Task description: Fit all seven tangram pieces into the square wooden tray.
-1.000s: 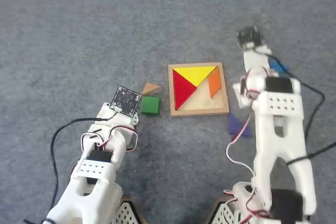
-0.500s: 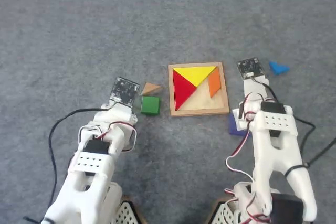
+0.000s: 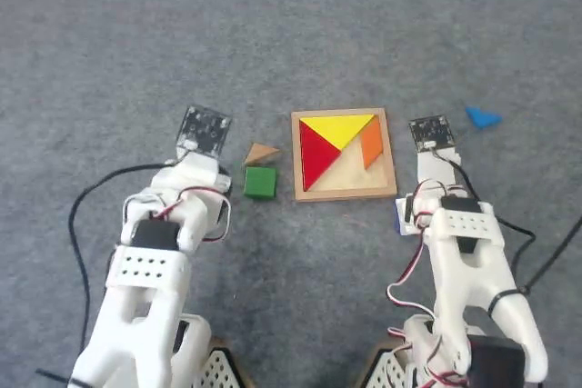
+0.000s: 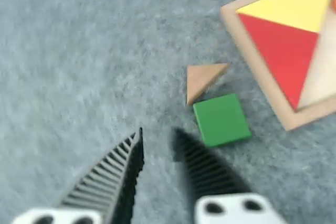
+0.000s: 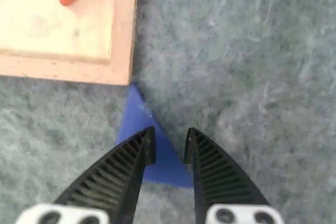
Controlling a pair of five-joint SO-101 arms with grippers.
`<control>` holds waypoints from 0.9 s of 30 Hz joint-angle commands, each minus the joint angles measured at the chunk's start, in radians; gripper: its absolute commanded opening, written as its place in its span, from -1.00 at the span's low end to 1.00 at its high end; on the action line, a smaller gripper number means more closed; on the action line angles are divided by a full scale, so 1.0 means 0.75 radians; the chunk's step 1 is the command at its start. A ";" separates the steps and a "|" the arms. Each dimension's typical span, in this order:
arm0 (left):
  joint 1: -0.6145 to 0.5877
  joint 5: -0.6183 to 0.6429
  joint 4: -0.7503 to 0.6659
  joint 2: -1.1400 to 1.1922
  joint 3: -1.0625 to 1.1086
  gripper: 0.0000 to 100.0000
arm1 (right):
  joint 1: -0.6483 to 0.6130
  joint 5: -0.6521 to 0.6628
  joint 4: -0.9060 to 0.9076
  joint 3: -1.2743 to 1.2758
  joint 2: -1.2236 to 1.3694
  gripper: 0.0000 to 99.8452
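The square wooden tray (image 3: pixel 389 190) holds a yellow triangle (image 3: pixel 338 128), a red triangle (image 3: pixel 314 155) and an orange piece (image 3: pixel 371 144). A green square (image 3: pixel 260 182) and a tan triangle (image 3: pixel 262 153) lie just left of the tray. My left gripper (image 4: pixel 157 142) hovers open over bare carpet, just short of the green square (image 4: pixel 220 119). My right gripper (image 5: pixel 169 139) stands open right over a dark blue triangle (image 5: pixel 163 161) by the tray's near right corner (image 5: pixel 123 35). In the high view the right arm hides most of that dark blue triangle (image 3: pixel 400 215). A small light blue triangle (image 3: pixel 482 117) lies far right.
Grey carpet covers the whole table. The left arm (image 3: pixel 155 243) and right arm (image 3: pixel 464 252) rise from the near edge, with cables trailing beside them. Open carpet lies beyond the tray and to the far left.
The right arm drew back from near the light blue triangle to the dark blue triangle beside the tray. The left arm's wrist rose slightly and tilted.
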 commanded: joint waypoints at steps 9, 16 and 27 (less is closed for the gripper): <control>0.025 0.012 0.450 0.679 -0.875 -0.66 | -0.005 -0.018 -0.079 0.010 -0.060 -0.77; 0.037 -0.266 0.683 1.313 -1.454 -0.70 | -0.005 -0.018 -0.079 0.012 -0.060 -0.77; 0.063 -0.702 1.088 1.941 -2.290 -0.64 | -0.005 -0.018 -0.107 0.025 -0.056 -0.77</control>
